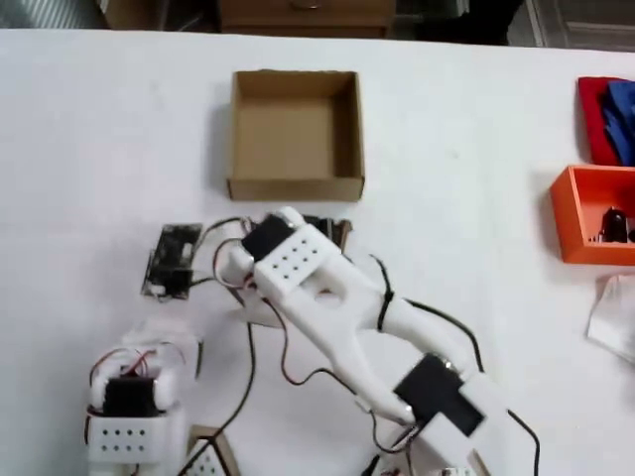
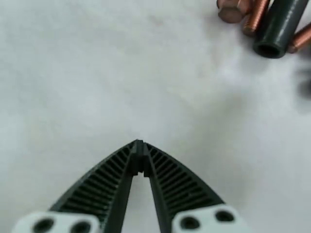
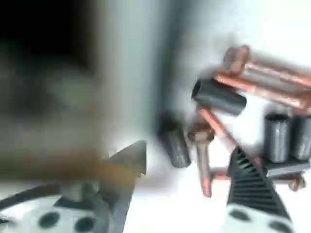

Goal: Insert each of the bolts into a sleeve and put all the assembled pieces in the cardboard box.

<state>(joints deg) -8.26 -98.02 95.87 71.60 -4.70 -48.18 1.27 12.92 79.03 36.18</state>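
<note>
Just in front of the cardboard box, your right gripper hung with its fingers spread wide, holding nothing. Your left gripper, pinched together and empty, sat farther from the box. Dark sleeves and copper bolts lay heaped outside the box, beneath the right gripper.

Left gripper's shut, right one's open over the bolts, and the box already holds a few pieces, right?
No, the box is empty, as the high view shows. The left gripper is shut and the right gripper is open over the bolts.
</note>
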